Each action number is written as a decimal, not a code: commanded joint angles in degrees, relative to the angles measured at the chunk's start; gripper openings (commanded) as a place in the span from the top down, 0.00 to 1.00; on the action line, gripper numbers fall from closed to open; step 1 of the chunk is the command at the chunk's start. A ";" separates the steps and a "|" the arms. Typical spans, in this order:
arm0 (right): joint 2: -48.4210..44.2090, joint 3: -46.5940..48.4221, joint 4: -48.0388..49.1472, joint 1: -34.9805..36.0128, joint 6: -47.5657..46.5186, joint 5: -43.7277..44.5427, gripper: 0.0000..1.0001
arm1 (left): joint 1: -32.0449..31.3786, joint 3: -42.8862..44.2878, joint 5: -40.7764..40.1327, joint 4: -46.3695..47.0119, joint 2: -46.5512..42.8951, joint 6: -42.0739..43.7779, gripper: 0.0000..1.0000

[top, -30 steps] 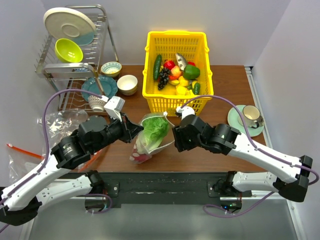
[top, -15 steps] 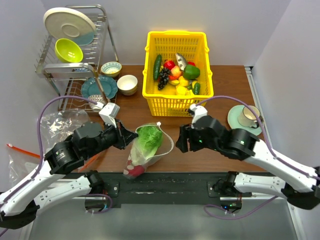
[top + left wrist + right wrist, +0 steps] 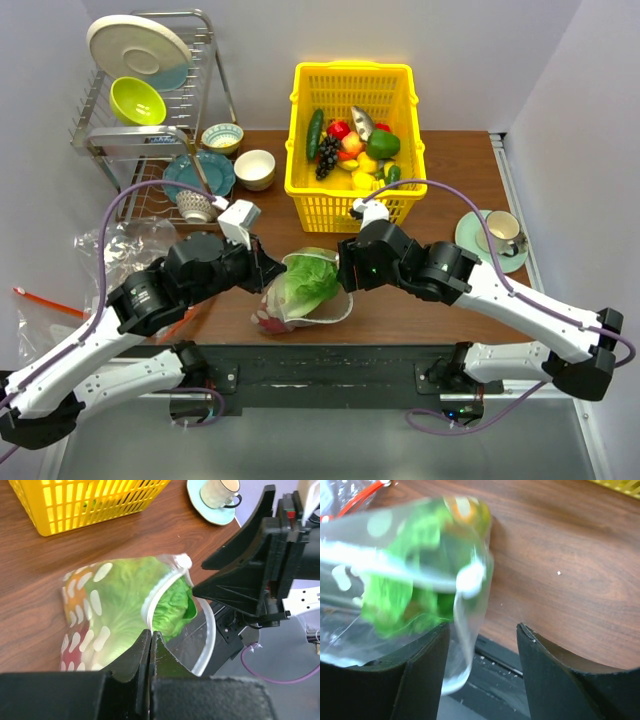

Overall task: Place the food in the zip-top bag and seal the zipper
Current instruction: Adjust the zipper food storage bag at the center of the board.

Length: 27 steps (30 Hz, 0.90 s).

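Observation:
The zip-top bag (image 3: 300, 292), clear with white dots, hangs from my left gripper above the table, near the table's front edge, its mouth open toward the right. It holds green lettuce (image 3: 308, 280) and a pink-red piece (image 3: 263, 320). My left gripper (image 3: 272, 278) is shut on the bag's zipper rim; in the left wrist view the gripper (image 3: 150, 633) pinches the zipper (image 3: 207, 640) beside the lettuce (image 3: 172, 602). My right gripper (image 3: 345, 276) is open at the bag's mouth. In the right wrist view the right gripper (image 3: 482, 632) is spread, and the bag's edge (image 3: 465, 630) hangs between the jaws near the left finger.
A yellow basket (image 3: 350, 200) with several toy foods stands behind the bag. A cup on a green saucer (image 3: 497, 235) is at the right. A dish rack (image 3: 150, 100), bowls (image 3: 255, 168) and plain clear bags (image 3: 120, 250) are at the left.
My right gripper drew back to the right, then came back to the bag's mouth. My left gripper moved only slightly with the bag.

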 commanded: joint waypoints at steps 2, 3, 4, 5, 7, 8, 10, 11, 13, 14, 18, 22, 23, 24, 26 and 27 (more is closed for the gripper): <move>1.37 0.43 3.03 -0.79 0.24 4.84 0.44 | 0.24 5.61 1.96 7.96 1.42 2.46 1.00; 1.81 0.16 2.51 -1.05 0.16 4.50 0.44 | 0.32 5.71 1.87 7.87 1.78 2.55 1.00; 2.34 0.07 2.16 -1.05 0.33 3.62 0.44 | 0.24 5.97 1.87 7.87 1.87 2.55 1.00; 2.51 0.07 1.98 -1.14 0.42 2.83 0.44 | 0.32 6.14 1.79 7.96 2.04 2.55 1.00; 1.99 -1.41 2.85 -1.14 0.94 0.81 0.46 | 0.24 6.41 1.70 7.96 2.31 2.64 1.00; 0.86 -2.12 3.29 -1.14 1.21 0.28 0.47 | 0.32 6.50 1.61 7.79 2.40 2.72 1.00; -0.20 -3.79 3.74 -1.14 2.00 -0.25 0.51 | 0.32 6.76 0.82 7.43 2.48 2.72 1.00; -1.17 -4.32 3.74 -1.14 2.26 -0.69 0.54 | 0.24 6.93 0.47 7.00 2.48 2.64 1.00; -1.96 -5.55 3.30 -1.14 2.44 -0.69 0.72 | 0.32 7.11 -0.76 6.56 2.22 2.55 1.00; -2.23 -5.73 3.30 -1.05 2.44 -0.87 0.84 | 0.32 7.11 -1.20 6.21 1.96 2.46 1.00; -0.13 0.12 0.86 -1.14 -0.44 -0.26 1.00 | 0.24 6.67 -3.13 5.06 1.08 1.67 1.00; 4.70 15.95 -4.87 -1.14 -4.76 1.07 1.00 | 0.32 6.93 -4.72 1.38 1.86 1.23 1.00; 5.67 18.77 -6.01 -1.14 -5.81 0.72 1.00 | 0.24 6.94 -5.07 0.67 2.22 1.23 1.00; 7.33 23.06 -6.28 -1.14 -6.17 -0.16 1.00 | 0.24 6.85 -5.16 -0.03 2.57 0.88 1.00; 8.31 24.07 -5.42 -1.14 -6.26 -1.83 1.00 | 0.24 5.71 -4.64 -0.92 3.45 -0.43 1.00; 8.49 23.02 -4.36 -1.05 -6.17 -2.79 1.00 | 0.24 4.84 -4.37 -0.66 3.54 -1.22 1.00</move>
